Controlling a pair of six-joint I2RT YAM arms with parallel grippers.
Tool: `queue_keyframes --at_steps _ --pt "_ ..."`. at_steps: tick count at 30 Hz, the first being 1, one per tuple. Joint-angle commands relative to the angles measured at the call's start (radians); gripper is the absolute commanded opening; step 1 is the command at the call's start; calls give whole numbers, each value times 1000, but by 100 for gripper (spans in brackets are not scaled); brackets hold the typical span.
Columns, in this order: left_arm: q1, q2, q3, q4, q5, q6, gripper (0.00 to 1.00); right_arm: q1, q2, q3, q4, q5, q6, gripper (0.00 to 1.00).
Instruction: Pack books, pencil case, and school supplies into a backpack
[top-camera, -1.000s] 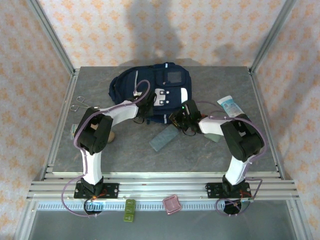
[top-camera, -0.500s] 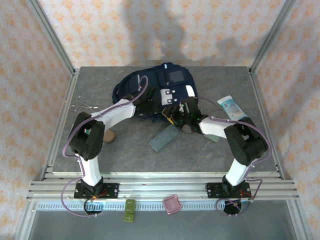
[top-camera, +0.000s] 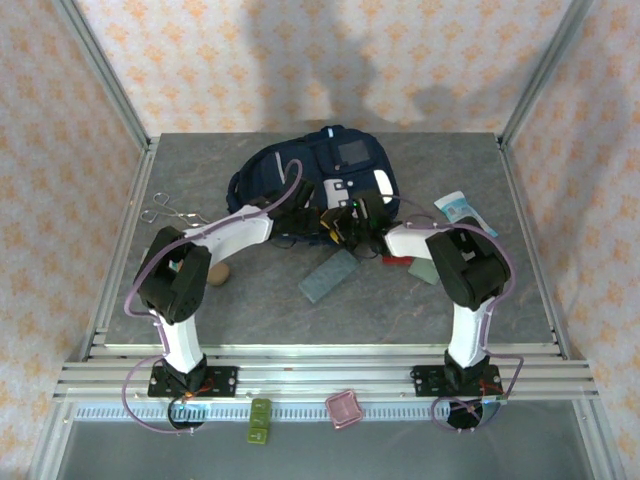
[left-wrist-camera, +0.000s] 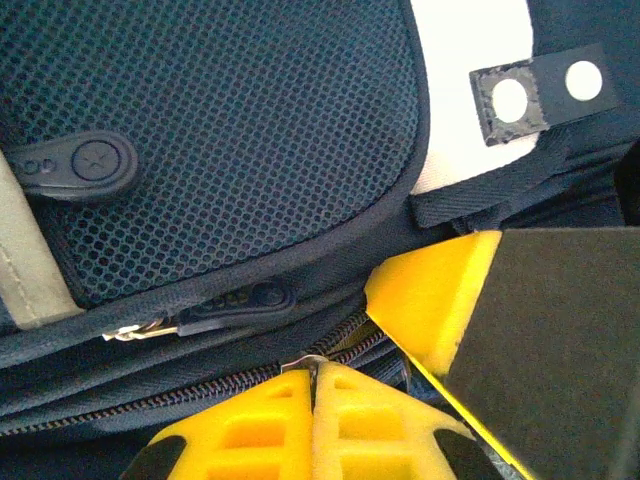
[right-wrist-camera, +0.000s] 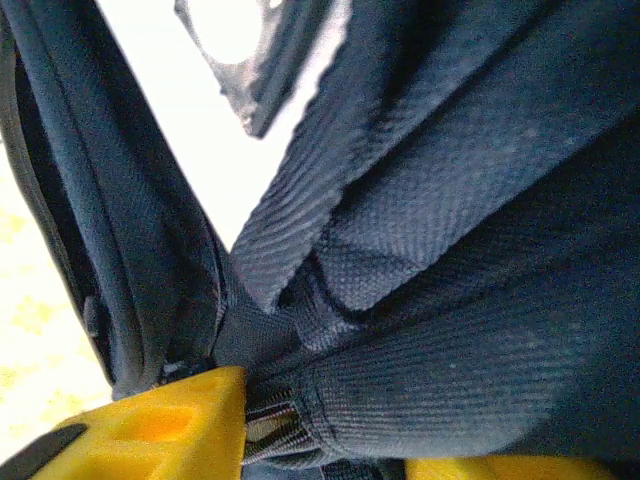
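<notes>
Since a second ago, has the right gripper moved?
Yes. The right gripper has moved only slightly and is still at the backpack's near edge.

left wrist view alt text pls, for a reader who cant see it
Close-up of the left gripper, yellow jaws shut on a metal zipper pull at the edge of the navy backpack. Mesh pocket fabric spans the upper frame, with a white panel top right, and a second yellow-and-black finger sits at the right.
</notes>
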Motion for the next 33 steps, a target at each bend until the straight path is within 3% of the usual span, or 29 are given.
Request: queue_keyframes --at_steps 1,5,7,17,19,24,31,33 --pt "-24 -82 -30 56 51 27 0 -31 38 19 22 88 71 33" --pt "-25 -80 -36 18 -15 54 0 -36 50 40 -8 123 52 6" --pt "-25 -79 -37 -8 -76 76 0 -43 45 28 -5 125 48 0" --pt "8 -86 -92 -46 -358 145 0 -88 -51 -67 -1 153 3 0" --pt "12 -88 -100 -38 -341 158 0 -89 -62 -68 -11 151 -13 0" --pt "-6 -67 -85 9 -157 170 0 -89 -60 -63 -18 132 -23 0" --pt "-46 12 -7 -58 -213 169 1 -84 -57 -65 -17 123 -29 0" --pt "-48 -4 -2 -53 -208 157 7 -81 -58 -61 -24 127 -34 0"
